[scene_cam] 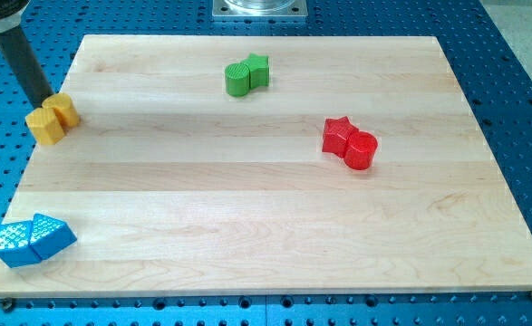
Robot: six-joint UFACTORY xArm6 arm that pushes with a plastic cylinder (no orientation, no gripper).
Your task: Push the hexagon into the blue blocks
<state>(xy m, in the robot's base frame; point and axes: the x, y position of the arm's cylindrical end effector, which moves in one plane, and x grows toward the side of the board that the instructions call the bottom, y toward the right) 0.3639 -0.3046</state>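
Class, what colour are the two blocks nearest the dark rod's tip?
Yellow blocks, seen in the camera view, with my tip touching them from behind.

Tool tip [46,98] touching yellow blocks [52,119] at view's left; blue blocks [33,241] well below, bottom-left corner.

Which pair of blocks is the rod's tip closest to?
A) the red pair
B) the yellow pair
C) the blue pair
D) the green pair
B: my tip sits right behind the yellow blocks at the board's left edge, far from the green blocks, red blocks and blue blocks.
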